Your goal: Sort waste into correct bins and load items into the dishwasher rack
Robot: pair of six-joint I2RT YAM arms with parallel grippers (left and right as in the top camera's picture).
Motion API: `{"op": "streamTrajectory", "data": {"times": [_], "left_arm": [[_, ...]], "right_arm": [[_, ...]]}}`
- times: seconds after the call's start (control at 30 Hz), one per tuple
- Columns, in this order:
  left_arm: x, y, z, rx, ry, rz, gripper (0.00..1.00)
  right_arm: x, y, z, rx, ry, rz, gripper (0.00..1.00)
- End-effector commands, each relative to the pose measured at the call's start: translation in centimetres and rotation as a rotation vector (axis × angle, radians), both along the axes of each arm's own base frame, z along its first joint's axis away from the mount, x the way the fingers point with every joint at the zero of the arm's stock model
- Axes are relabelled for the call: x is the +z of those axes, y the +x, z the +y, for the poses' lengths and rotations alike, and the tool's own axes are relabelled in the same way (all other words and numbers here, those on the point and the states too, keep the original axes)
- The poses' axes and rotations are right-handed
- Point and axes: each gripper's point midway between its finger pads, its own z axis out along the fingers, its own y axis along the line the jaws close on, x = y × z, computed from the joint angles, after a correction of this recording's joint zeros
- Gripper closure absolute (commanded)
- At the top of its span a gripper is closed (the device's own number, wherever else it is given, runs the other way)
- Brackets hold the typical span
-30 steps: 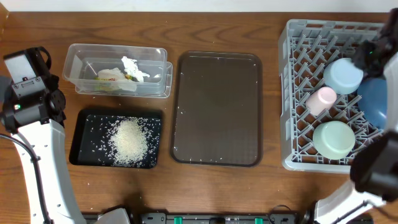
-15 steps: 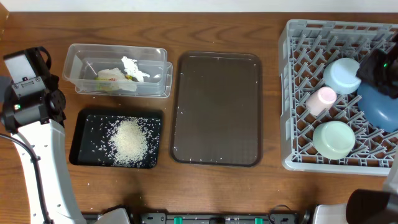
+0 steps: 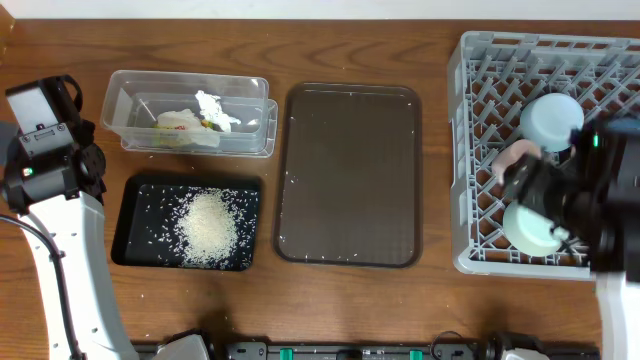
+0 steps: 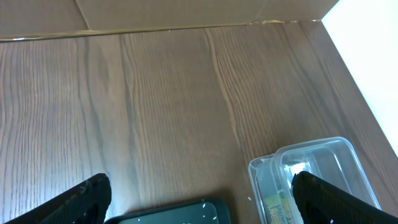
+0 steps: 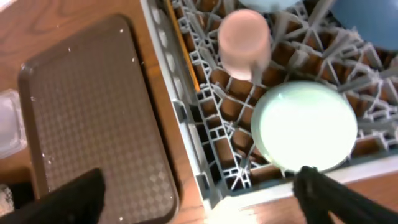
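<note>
The grey dishwasher rack [image 3: 480,100] at the right holds a pale-blue small bowl [image 3: 552,120], a pink cup [image 3: 518,155] and a mint-green bowl [image 3: 530,228]. My right gripper [image 3: 535,205] hovers over the rack's front left part, open and empty [image 5: 199,202]. The right wrist view shows the blue plate-bowl [image 5: 367,12] and a wooden chopstick [image 5: 183,50] along the rack's left wall. At the left, the clear tub [image 3: 120,110] holds tissue [image 3: 212,108] and a wrapper [image 3: 180,122]. The black tray [image 3: 135,200] holds rice [image 3: 208,228]. My left gripper [image 3: 45,110] is open and empty [image 4: 208,208].
A dark-brown serving tray [image 3: 350,170] lies between the bins and the rack, with a few stray grains on it. In the left wrist view the clear tub [image 4: 311,168] and a corner of the black tray [image 4: 174,214] sit below bare wooden table.
My right arm has moved from the rack's far right towards its front left, and its jaws have opened wide. It now covers the blue plate-bowl from above. The left arm has not moved.
</note>
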Motion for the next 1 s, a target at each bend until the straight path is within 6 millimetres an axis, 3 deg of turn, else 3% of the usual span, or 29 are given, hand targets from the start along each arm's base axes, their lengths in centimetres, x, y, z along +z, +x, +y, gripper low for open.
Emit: {"op": "streamTrajectory", "data": {"times": [0.0, 0.27, 0.6, 0.97], "left_arm": [[0.0, -0.1, 0.2, 0.009, -0.001, 0.000, 0.05], [0.0, -0.1, 0.2, 0.008, -0.001, 0.000, 0.05], [0.0, -0.1, 0.2, 0.008, -0.001, 0.000, 0.05], [0.0, -0.1, 0.2, 0.008, -0.001, 0.000, 0.05]], "right_arm": [[-1.0, -1.7, 0.3, -0.080, 0.053, -0.008, 0.01], [-2.3, -3.8, 0.5, -0.101, 0.068, 0.035, 0.01], [-2.3, -3.9, 0.5, -0.101, 0.068, 0.039, 0.01], [-2.4, -3.6, 2.0, -0.014, 0.035, 0.030, 0.01]]}}
